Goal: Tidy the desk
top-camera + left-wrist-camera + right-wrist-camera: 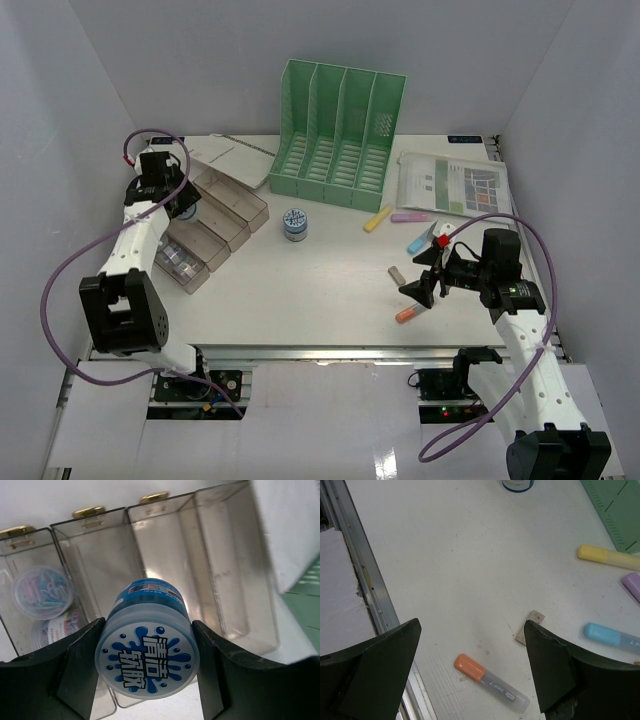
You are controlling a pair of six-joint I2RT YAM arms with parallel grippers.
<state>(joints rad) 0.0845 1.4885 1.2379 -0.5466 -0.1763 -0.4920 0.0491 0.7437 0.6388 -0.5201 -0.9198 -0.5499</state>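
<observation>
The white desk (pixel 300 290) holds scattered stationery. My left gripper (pixel 147 672) is shut on a round blue tub (pixel 147 650) with a splash label, held above the clear compartment box (pixel 165 565); in the top view this gripper (pixel 183 205) is over the box's far end. My right gripper (pixel 472 645) is open and empty, hovering over an orange highlighter (pixel 490 680) near the desk's front rail (pixel 365 575). In the top view the right gripper (pixel 422 285) is just above that highlighter (pixel 405 315).
A second blue tub (pixel 295 224) stands mid-desk. Yellow (pixel 378 218), purple (pixel 410 217) and blue (pixel 417 240) highlighters and a small beige piece (pixel 529 627) lie right of centre. A green file rack (pixel 338 135) and printed papers (pixel 455 183) are at the back.
</observation>
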